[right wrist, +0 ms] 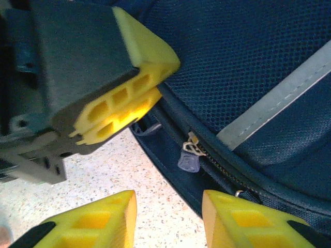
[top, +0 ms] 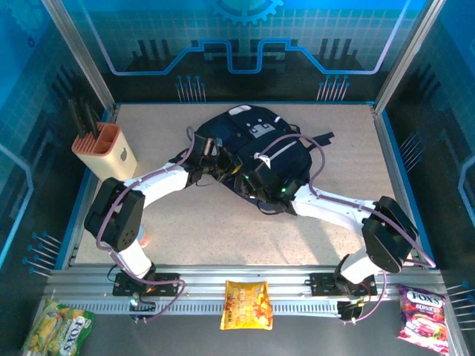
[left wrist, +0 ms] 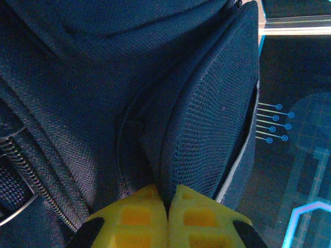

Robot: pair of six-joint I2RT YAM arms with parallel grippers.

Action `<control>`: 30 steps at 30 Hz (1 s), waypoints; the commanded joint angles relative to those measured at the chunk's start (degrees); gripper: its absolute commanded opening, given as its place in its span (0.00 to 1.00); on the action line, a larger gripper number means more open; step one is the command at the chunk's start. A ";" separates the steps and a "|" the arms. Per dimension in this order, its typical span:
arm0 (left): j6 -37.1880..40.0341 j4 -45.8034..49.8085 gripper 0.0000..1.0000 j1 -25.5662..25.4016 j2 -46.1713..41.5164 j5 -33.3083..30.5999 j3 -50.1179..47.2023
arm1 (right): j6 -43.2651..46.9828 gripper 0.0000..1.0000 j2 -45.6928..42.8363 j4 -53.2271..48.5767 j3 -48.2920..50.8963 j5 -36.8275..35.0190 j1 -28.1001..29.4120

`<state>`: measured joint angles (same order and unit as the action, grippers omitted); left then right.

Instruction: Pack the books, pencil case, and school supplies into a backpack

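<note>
The navy-blue backpack [top: 256,144] lies in the middle of the table, zipped along the edge facing me. My left gripper [left wrist: 168,206] is shut on a fold of its dark mesh fabric [left wrist: 207,129]; from above it sits at the bag's near-left edge [top: 226,165]. My right gripper [right wrist: 168,217] stands open just beside it [top: 251,178], hovering over the table with nothing between its fingers. A grey zipper pull [right wrist: 189,161] hangs a short way ahead of its fingers. The left gripper's yellow fingers [right wrist: 124,103] show pinched on the bag's rim. The books, pencil case and school supplies are out of view.
A peach-and-cream holder [top: 104,152] with black tools stands at the table's left edge. Snack bags lie in front of the rail: a yellow one [top: 247,304], a green-yellow one [top: 58,326] and a pink one [top: 423,315]. Speckled tabletop [top: 245,237] spreads between the arms.
</note>
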<state>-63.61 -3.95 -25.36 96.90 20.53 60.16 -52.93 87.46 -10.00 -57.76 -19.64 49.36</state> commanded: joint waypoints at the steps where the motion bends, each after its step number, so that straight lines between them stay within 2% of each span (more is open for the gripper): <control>1: -1.24 -4.81 0.00 -0.91 -1.67 1.87 0.83 | -2.48 0.37 1.42 -1.68 -2.15 -4.33 0.38; 8: 0.50 -4.13 0.00 -1.31 -1.35 2.63 1.97 | -4.34 0.34 5.24 -3.18 -5.21 -10.00 0.45; 16: 1.69 -3.81 0.00 -1.44 -1.76 3.10 1.89 | -4.97 0.39 8.78 -3.34 -8.59 -14.58 0.38; 30: 3.67 -2.17 0.00 -1.13 -1.32 2.50 2.99 | -5.68 0.19 9.17 -7.24 -8.85 -15.78 -0.76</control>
<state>-62.46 -5.72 -25.54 96.90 19.16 60.55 -59.09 96.77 -16.27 -66.13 -30.63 49.98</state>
